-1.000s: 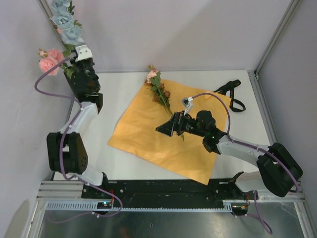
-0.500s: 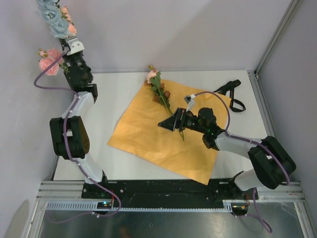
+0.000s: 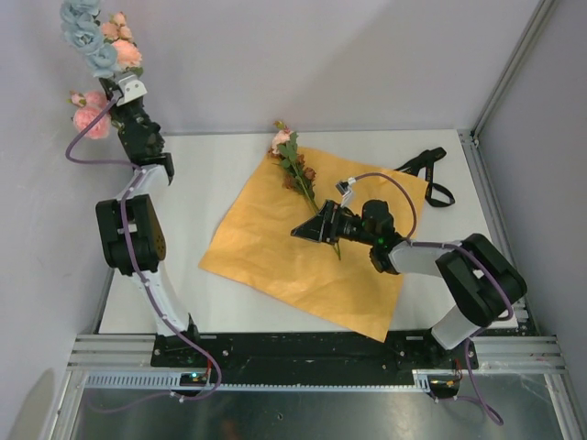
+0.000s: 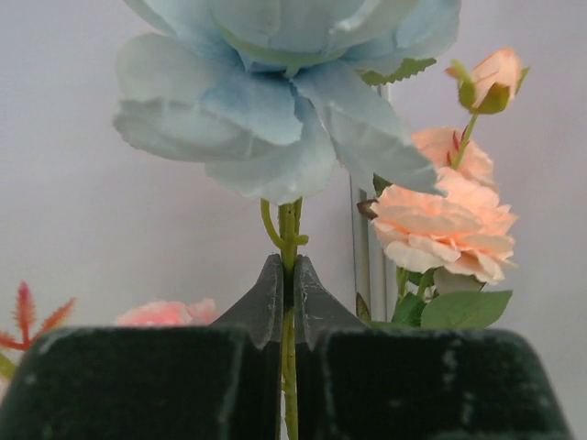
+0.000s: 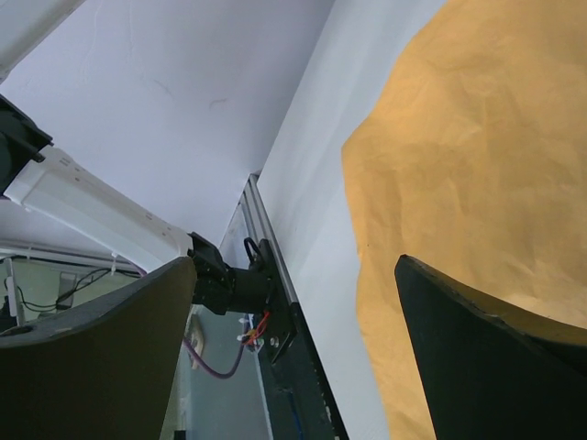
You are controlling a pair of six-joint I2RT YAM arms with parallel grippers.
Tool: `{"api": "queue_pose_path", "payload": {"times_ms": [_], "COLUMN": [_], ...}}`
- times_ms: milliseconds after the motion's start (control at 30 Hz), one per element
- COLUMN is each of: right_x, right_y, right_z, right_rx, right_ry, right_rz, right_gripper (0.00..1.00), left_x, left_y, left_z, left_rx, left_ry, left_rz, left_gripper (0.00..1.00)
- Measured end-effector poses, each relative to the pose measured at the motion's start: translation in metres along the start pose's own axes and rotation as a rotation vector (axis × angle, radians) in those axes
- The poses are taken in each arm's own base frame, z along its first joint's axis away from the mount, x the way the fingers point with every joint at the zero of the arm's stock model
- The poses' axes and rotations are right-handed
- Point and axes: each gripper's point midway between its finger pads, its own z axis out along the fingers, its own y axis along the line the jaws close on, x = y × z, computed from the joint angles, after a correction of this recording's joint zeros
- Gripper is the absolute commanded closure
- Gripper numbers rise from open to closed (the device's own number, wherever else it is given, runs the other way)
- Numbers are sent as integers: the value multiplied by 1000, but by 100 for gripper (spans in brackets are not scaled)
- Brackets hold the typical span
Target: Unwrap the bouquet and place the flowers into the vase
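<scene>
The bouquet's orange paper (image 3: 303, 252) lies spread flat on the white table. One of the flowers, a stem with pink and brownish blooms (image 3: 293, 165), lies across the sheet's far corner. My right gripper (image 3: 310, 229) is open low over the paper (image 5: 477, 165), beside that stem's lower end, with nothing between its fingers (image 5: 293, 357). At the far left my left gripper (image 3: 117, 84) is raised and shut on a green stem (image 4: 290, 275), which carries a pale blue bloom (image 4: 275, 101) beside peach-pink blooms (image 4: 445, 215). More pink blooms (image 3: 87, 119) show behind that arm. The vase is hidden.
A black ribbon (image 3: 431, 174) lies at the back right beside the paper. Grey walls close in the left and back sides, and a metal frame post (image 3: 509, 69) stands at the back right corner. The base rail (image 3: 293, 353) runs along the near edge.
My left arm has swung the held flowers further left toward the wall. The right gripper has stayed open over the paper by the stem, shifting only slightly.
</scene>
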Motion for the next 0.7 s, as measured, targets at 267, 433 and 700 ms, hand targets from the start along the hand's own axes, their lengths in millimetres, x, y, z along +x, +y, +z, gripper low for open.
{"api": "queue_pose_path", "payload": {"times_ms": [267, 433, 700], "right_x": [-2, -3, -9], "right_y": [-2, -2, 13], "right_z": [1, -1, -9], "right_rx": [-27, -30, -29], "right_ry": [3, 4, -6], "right_rz": [42, 42, -2], "right_gripper": [4, 4, 3], "left_x": [17, 47, 69], "left_y": [3, 0, 7], "left_z": [-7, -31, -64], "left_rx": [0, 28, 48], "left_ry": [19, 96, 210], "left_rz": [-12, -2, 22], "left_gripper": [58, 39, 13]}}
